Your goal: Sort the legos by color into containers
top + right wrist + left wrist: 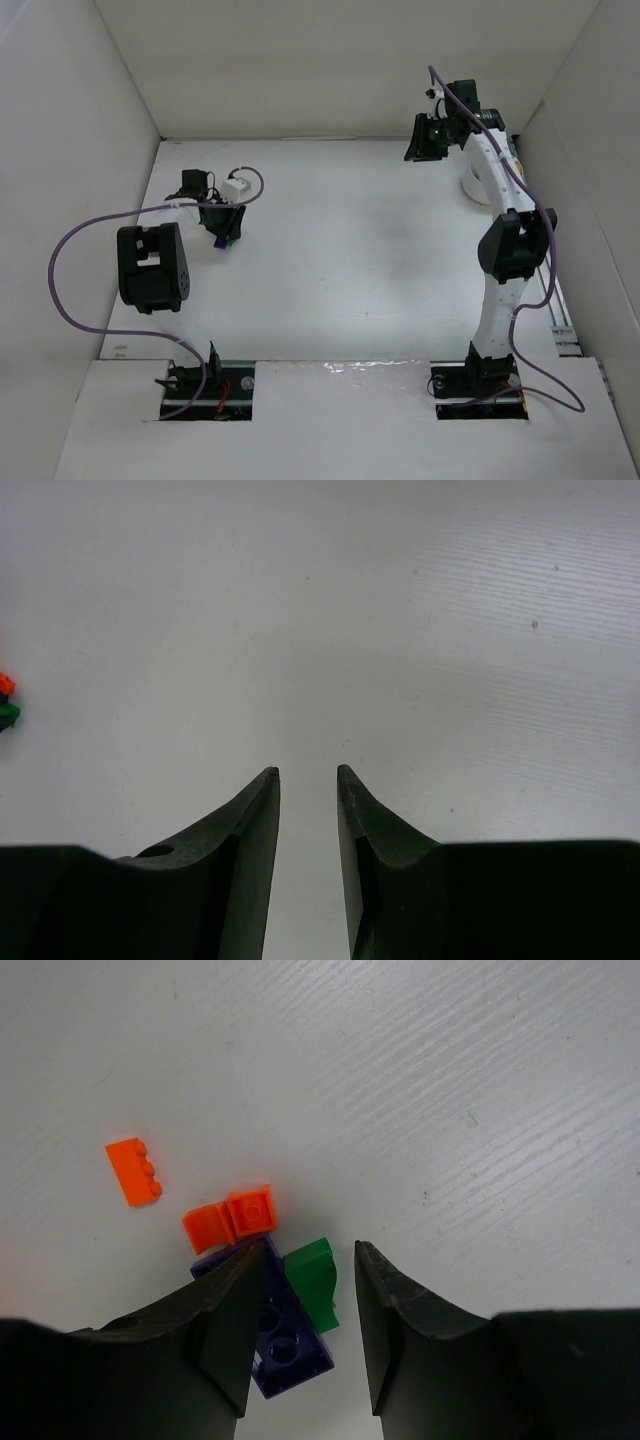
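Our left gripper (310,1246) stands open around the green brick (312,1282), so we risk pinching the touching dark blue brick (285,1338) too; our right gripper (308,769) hangs open, empty.

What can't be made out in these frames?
Cup compartments: top view, right arm covers most of it; contents unseen.
Dark blue brick: left wrist view, partly behind a finger of the left gripper.
Orange and green bricks: right wrist view, cut by the left edge.

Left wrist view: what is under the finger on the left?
A dark blue lego runs beneath that finger, green lego beside it; its covered side cannot be seen.
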Robot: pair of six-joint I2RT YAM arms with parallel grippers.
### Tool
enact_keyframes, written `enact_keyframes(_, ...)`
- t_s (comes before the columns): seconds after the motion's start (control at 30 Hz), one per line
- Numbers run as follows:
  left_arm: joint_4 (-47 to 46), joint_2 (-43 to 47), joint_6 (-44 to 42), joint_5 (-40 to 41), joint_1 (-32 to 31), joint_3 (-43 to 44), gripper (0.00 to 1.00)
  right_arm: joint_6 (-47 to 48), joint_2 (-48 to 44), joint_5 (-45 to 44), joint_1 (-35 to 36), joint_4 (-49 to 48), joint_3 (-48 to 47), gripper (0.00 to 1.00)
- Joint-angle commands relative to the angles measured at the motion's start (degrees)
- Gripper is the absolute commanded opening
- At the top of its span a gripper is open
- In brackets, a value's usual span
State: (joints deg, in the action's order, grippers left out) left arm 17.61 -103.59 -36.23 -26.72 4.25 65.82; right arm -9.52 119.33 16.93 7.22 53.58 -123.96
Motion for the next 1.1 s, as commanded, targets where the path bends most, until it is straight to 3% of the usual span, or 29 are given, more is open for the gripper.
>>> enact_keyframes(0.0,-1.0,2.3,-0.2,0.6,-0.1,-1.1,0.38,-0.5,-0.9,-0.4,0.3,-0.3,-2.5,0.35)
enact_keyframes(0.2,0.7,0.2,0.3,-1.3,2.9,0.8,0.43,-0.5,-0.9,-0.4,0.3,-0.3,-2.0,0.35)
enact_keyframes(0.43,0.2,-0.9,0.3,-0.1,4.1,3.4,0.64,-0.5,-0.9,-0.4,0.9,-0.3,-2.0,0.35)
enact_keyframes(0.57,0.7,-1.6,0.3,-1.0,5.8,6.9,0.65,-0.5,-0.9,-0.9,0.9,-0.3,-1.5,0.35)
enact_keyframes(0.83,0.8,4.7,-0.3,-5.0,5.8,4.6,0.65,-0.5,-0.9,-0.9,0.9,-0.3,-1.5,0.35)
enact_keyframes(1.07,0.8,10.9,0.2,-3.8,1.9,-0.7,0.55,-0.5,-0.9,-0.9,1.4,-0.3,-1.5,0.35)
